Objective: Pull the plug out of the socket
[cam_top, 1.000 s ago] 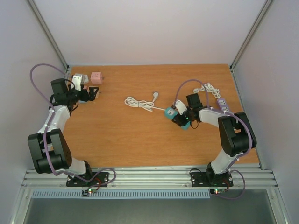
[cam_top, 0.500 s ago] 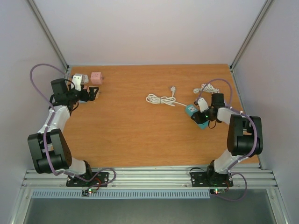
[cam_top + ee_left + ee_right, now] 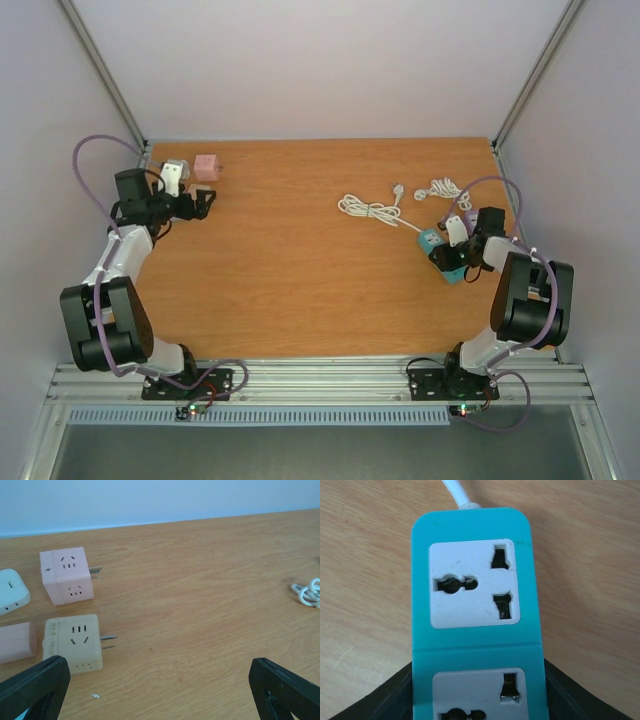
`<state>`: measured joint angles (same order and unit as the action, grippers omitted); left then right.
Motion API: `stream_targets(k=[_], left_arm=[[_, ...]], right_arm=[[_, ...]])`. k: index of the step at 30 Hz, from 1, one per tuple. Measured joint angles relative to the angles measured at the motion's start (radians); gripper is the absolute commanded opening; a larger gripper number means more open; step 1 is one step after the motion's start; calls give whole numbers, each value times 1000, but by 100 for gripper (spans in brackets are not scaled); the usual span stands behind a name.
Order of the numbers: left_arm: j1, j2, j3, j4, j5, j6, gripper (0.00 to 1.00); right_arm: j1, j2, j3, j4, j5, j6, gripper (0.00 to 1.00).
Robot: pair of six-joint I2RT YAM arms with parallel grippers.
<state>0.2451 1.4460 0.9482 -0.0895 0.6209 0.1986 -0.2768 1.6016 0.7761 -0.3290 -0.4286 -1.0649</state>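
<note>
The socket is a teal power strip [image 3: 475, 570] with white outlet faces, and my right gripper [image 3: 480, 700] is partly open around its sides. Both outlets seen in the right wrist view have nothing in them. From above, the strip [image 3: 430, 240] lies near the table's right edge, its white cord [image 3: 370, 210] trailing left. A cream cube plug [image 3: 74, 642] with bare prongs lies on the wood at far left. A pink cube plug [image 3: 66, 575] lies behind it. My left gripper [image 3: 160, 690] stands open above the cream cube, holding nothing.
A white rounded adapter [image 3: 11, 591] and a pink block [image 3: 16, 641] lie at the left edge of the left wrist view. A second white cord coil [image 3: 440, 188] lies behind the right arm. Frame posts and walls close in the table's sides.
My right arm has swung right towards the table edge, carrying the teal strip and dragging its cord along. The left arm has barely moved.
</note>
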Motion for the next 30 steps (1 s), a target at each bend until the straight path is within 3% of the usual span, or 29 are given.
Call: stream_targets(k=[5, 18, 24, 30], left_arm=[[-36, 0, 18, -75, -44, 57, 100], [-86, 0, 229, -327, -157, 189, 100], [-86, -5, 352, -404, -184, 177, 100], [-89, -49, 372, -446, -179, 152, 100]], right_arm=[[-6, -36, 5, -56, -2, 3, 81], [14, -45, 364, -256, -178, 97, 93], [135, -72, 484, -260, -235, 207, 99], [323, -144, 482, -178, -268, 350, 99]])
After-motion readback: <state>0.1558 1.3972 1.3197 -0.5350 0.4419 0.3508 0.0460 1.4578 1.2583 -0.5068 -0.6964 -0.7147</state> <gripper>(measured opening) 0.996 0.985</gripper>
